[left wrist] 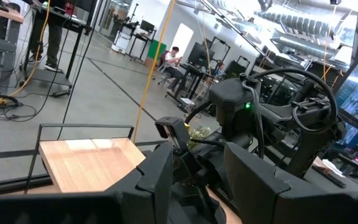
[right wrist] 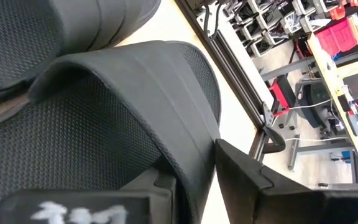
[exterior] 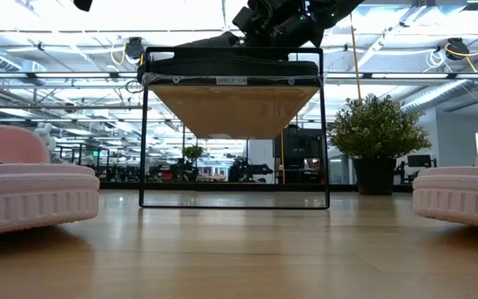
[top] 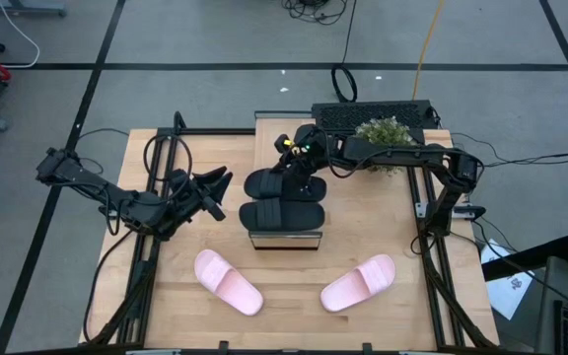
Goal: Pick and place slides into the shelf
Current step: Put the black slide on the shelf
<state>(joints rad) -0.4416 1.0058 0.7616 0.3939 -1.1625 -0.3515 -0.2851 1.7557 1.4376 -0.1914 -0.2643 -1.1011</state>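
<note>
Two black slides lie on the shelf [top: 286, 240], the near one [top: 282, 214] flat and the far one [top: 269, 184] just behind it. My right gripper [top: 299, 170] reaches in from the table's far right and is shut on the far black slide [right wrist: 92, 124]. In the low view the black slides [exterior: 222, 65] show along the shelf's top [exterior: 232, 104], with the right gripper [exterior: 280, 25] above them. My left gripper [top: 215, 193] hovers open to the left of the shelf, touching nothing. Two pink slides [top: 228, 282] [top: 358, 283] rest sole-down on the table near its near edge. My right gripper holds the far black slide by its wide strap, at the strap's edge [right wrist: 191, 134]. The strap is pinched between the two fingers, one finger [right wrist: 148, 193] toward the footbed side and one [right wrist: 260, 180] outside. The fingers come slanting down from the far right. The slide's sole seems to lie on the shelf top.
A small potted plant [top: 388, 133] and a black keyboard-like unit [top: 363, 113] stand at the table's far right. Dark frame rails run along both table sides. Bare wood [top: 289, 296] lies between the two pink slides. People show in the room beyond.
</note>
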